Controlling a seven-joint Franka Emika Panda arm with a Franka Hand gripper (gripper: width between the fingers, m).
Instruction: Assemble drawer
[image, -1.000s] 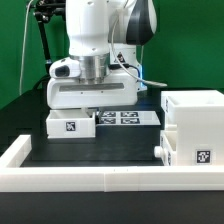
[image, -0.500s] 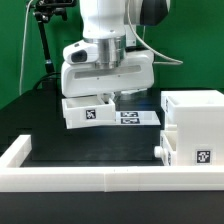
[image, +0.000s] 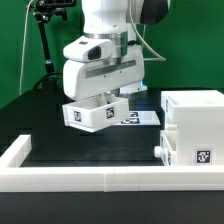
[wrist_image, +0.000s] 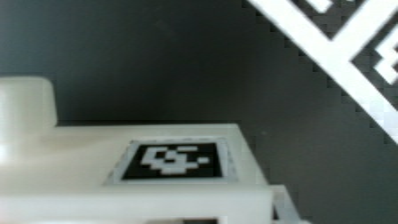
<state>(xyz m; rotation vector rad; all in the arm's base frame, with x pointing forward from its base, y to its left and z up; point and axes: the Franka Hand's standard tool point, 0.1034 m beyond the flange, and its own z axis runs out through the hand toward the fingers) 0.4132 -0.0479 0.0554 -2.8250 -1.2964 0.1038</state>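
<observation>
My gripper (image: 101, 97) is shut on a small white drawer tray (image: 95, 113) and holds it tilted, clear of the black table, left of centre in the exterior view. Its fingertips are hidden by the tray. The tray's black-and-white tag faces the wrist camera (wrist_image: 175, 160). The large boxy white drawer case (image: 195, 120) stands at the exterior view's right, apart from the held tray. A knob (image: 160, 148) sticks out of its lower part towards the left, and a tag (image: 203, 156) shows on that lower part.
The marker board (image: 132, 117) lies flat on the table behind the held tray and shows in the wrist view (wrist_image: 338, 40). A low white rim (image: 60, 175) edges the table at the front and left. A dark stand (image: 42, 45) rises at the back left.
The tray lay on the table under the gripper a second ago. It now hangs lifted and tilted in the gripper, which has risen and shifted slightly to the exterior view's right.
</observation>
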